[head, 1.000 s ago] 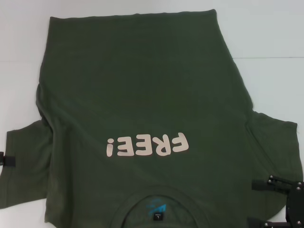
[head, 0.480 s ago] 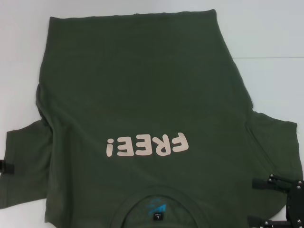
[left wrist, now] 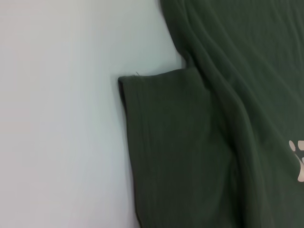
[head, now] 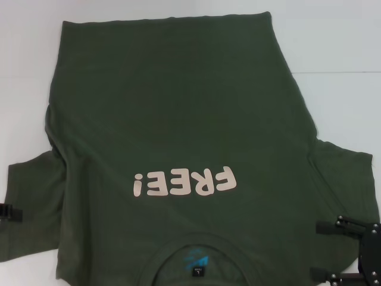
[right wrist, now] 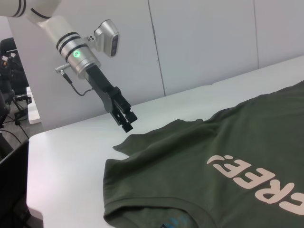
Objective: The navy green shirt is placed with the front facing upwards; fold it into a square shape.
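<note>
The navy green shirt point(head: 178, 119) lies spread face up on the white table point(head: 339, 42). Its collar point(head: 199, 250) is at the near edge and the pale "FREE!" lettering point(head: 184, 182) reads upside down. My left gripper point(head: 9, 212) shows only as a black tip at the outer hem of the shirt's left sleeve point(head: 33, 202). In the right wrist view the left gripper point(right wrist: 128, 122) hangs just above that sleeve's corner point(right wrist: 123, 145). My right gripper point(head: 321, 250) stands open over the near part of the right sleeve point(head: 345, 179), both fingertips over the fabric.
White table surface runs around the shirt on the left point(left wrist: 57, 118) and far right. A seam between table sections point(head: 339, 72) crosses at the right. A white wall panel point(right wrist: 204, 42) stands behind the table's left side.
The left gripper's tip has slid a little along the sleeve hem toward the near edge. The right gripper has shifted only slightly. The shirt has not moved.
</note>
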Controlling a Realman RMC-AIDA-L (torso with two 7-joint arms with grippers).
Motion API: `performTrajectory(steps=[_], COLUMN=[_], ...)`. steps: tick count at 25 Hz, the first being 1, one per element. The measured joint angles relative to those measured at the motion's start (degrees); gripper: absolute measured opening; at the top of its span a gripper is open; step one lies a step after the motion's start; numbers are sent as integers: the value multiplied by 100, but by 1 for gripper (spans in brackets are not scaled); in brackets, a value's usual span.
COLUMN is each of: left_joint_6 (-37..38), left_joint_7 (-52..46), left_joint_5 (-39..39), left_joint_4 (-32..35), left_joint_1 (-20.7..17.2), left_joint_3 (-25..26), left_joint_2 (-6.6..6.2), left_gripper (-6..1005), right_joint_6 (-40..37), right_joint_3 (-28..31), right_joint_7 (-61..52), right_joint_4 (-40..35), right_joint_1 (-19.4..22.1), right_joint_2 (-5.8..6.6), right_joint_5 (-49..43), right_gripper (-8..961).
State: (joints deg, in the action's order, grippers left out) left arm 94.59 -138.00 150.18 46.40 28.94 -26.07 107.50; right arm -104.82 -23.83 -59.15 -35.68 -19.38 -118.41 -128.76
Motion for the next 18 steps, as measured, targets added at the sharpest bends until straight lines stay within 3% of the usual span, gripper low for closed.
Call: performTrajectory(steps=[18], left_joint_6=[-266], left_joint_7=[80], left_joint_5=[2], left_joint_4=[0], left_joint_1=[-18], left_joint_3=[-336], left_joint_2=[43], left_gripper=[806], right_joint_6=[89], right_joint_3=[-14], right_joint_7=[0], right_joint_4=[0], right_joint_1=[-12], right_joint_2=[2], right_joint_5=[0], right_gripper=[942])
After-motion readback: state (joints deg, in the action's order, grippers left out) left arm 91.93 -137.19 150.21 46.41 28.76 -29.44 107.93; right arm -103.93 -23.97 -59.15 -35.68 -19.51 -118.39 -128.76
